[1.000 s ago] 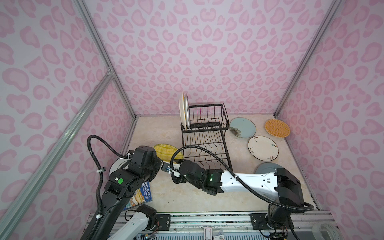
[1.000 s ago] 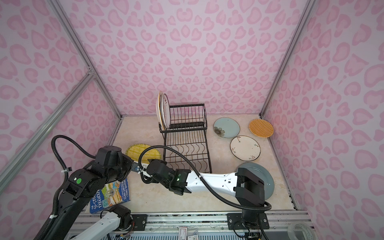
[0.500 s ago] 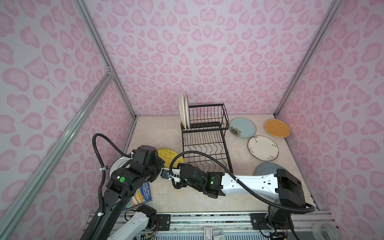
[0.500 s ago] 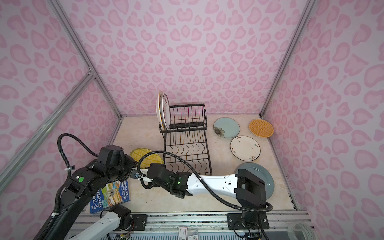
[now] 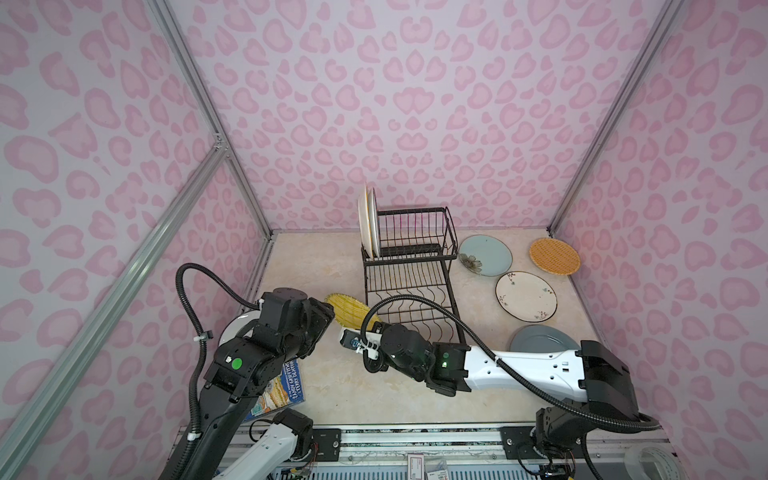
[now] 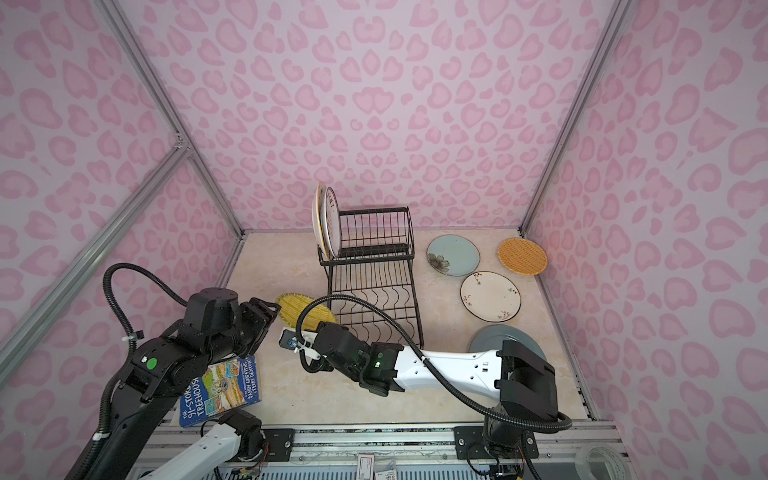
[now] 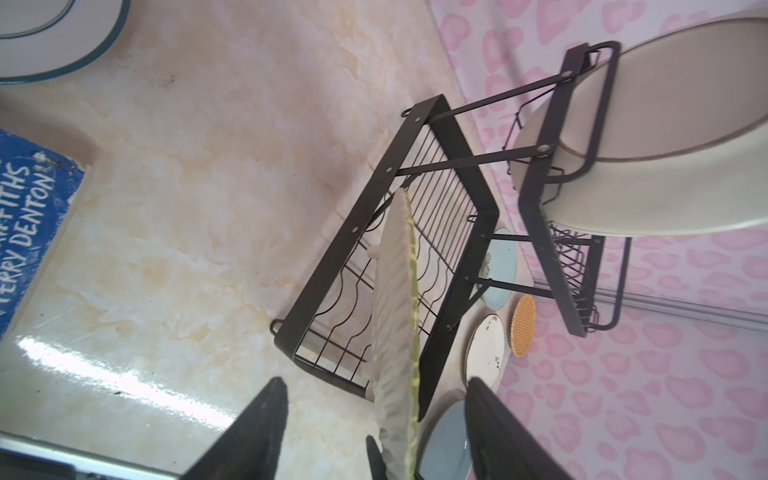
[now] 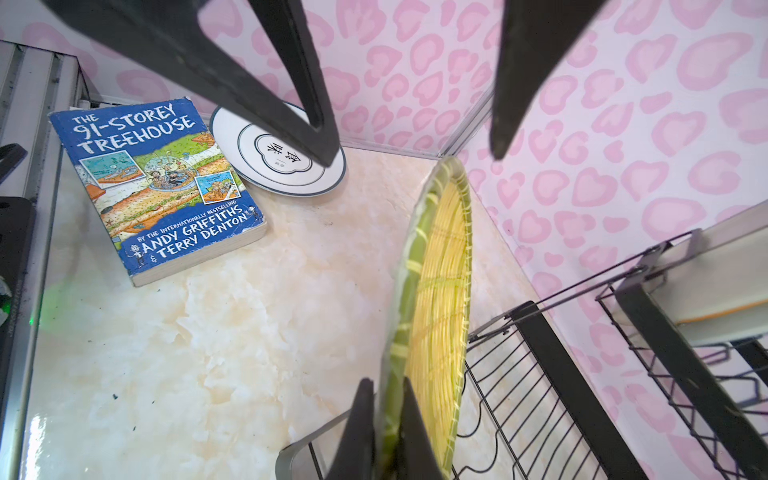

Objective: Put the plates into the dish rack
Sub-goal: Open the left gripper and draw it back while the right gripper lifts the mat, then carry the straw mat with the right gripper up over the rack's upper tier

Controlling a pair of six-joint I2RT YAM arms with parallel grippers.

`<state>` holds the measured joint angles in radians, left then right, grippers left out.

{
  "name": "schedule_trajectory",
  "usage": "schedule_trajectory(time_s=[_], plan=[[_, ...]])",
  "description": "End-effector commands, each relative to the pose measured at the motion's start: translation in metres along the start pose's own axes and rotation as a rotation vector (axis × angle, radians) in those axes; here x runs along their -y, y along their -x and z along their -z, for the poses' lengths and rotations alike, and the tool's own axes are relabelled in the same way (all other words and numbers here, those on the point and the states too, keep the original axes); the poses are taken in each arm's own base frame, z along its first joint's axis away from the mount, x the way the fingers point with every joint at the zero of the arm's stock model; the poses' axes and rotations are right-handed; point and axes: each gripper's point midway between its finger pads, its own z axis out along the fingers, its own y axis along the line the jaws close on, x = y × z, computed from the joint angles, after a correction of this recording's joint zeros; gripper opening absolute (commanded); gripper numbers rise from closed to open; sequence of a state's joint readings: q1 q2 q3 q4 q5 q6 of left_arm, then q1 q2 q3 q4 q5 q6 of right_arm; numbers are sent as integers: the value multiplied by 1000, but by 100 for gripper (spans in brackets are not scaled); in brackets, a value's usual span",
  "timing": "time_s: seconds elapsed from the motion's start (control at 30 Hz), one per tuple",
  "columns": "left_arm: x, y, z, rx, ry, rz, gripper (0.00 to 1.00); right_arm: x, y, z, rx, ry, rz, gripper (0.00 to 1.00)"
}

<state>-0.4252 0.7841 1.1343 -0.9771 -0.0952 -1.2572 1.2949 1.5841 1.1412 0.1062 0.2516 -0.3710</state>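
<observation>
The right gripper (image 8: 383, 388) pinches the yellow plate (image 8: 436, 270) by its rim; the left gripper (image 7: 376, 384) gapes around its far edge, not touching. Beyond them, the rack (image 5: 409, 249) holds two upright plates (image 5: 371, 224).

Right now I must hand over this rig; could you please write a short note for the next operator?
Left gripper: jaws open, one each side of the yellow plate, not gripping.
Right gripper: jaws shut on the yellow plate, held tilted near the lower tray of the dish rack.
Done: two plates upright in the upper tier.
To do: yellow plate, plus five flat on the table: pale blue plate, orange plate, white sprigged plate, grey-blue plate, blue-rimmed plate.
</observation>
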Motion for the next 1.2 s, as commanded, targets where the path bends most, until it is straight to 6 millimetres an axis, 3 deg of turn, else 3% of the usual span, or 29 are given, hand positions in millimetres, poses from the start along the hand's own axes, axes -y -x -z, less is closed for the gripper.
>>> schedule_trajectory(time_s=[0.0,0.1,0.27,0.43,0.7,1.17], plan=[[31,12,15,61,-150,-80,86,14,7,10,35,-52,-63,0],[45,18,30,107,-242,-157,98,24,5,23,38,-79,-97,0],[64,26,54,198,-360,-337,98,43,4,47,34,-125,-160,0],[66,29,57,261,-376,-496,97,68,0,78,31,-211,-285,0],[55,13,30,233,-396,-599,97,94,1,117,37,-245,-501,0],[49,-23,-16,142,-494,-765,97,126,13,174,78,-284,-632,0]])
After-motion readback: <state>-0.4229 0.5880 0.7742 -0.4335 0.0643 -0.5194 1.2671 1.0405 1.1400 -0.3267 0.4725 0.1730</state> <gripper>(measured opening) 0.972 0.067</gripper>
